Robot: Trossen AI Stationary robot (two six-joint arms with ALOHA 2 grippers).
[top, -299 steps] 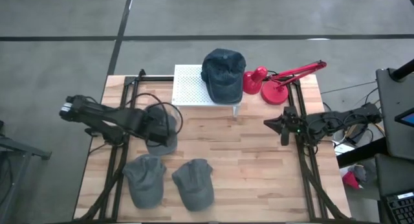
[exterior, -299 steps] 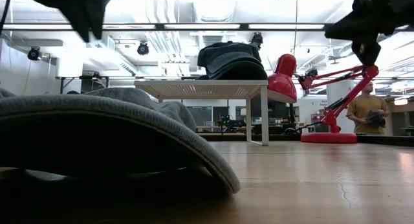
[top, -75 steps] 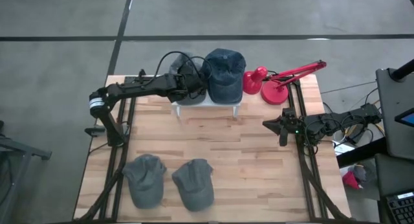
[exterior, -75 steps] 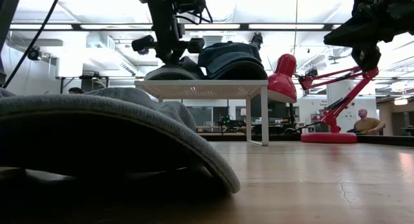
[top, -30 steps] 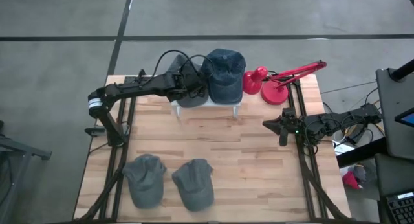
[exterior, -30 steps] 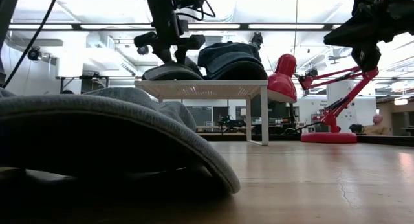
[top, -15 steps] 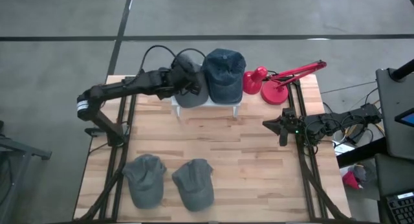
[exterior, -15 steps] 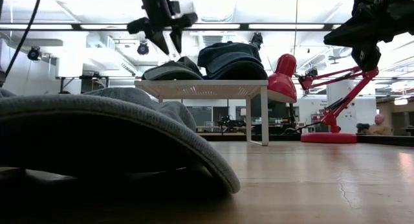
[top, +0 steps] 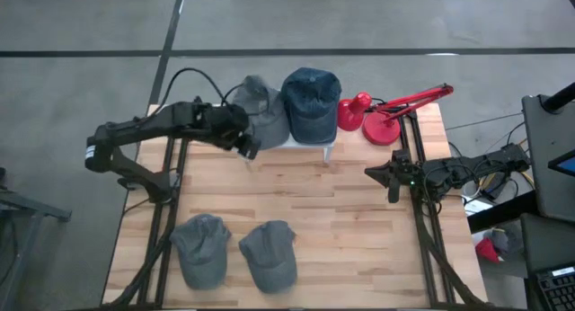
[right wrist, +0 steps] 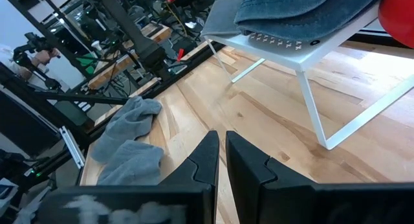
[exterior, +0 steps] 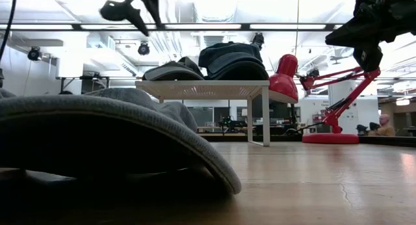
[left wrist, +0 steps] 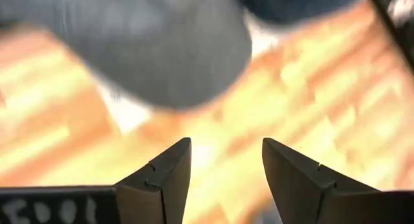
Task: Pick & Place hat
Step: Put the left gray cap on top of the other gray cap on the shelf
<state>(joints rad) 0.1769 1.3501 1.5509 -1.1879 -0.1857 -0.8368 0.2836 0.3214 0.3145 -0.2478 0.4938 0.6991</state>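
I see a grey hat [top: 259, 109] beside a dark blue hat [top: 311, 102] on the white perforated stand [top: 305, 142], a red lamp [top: 382, 115] at the worktop's [top: 341, 221] far right corner, two grey hats [top: 235, 253] near its front edge on pale striped wood.

Left gripper [top: 249, 150] raised, fingers apart, empty; right gripper [top: 375, 173] idle, fingers together.

A red desk lamp [top: 382, 113] stands at the far right corner of the wooden table [top: 341, 221], its round base just beside the white perforated stand [top: 310, 142], its jointed arm reaching toward the right edge. In the low view, a person [exterior: 385, 124] shows far off in the room behind the table, under long ceiling lights [exterior: 305, 26].
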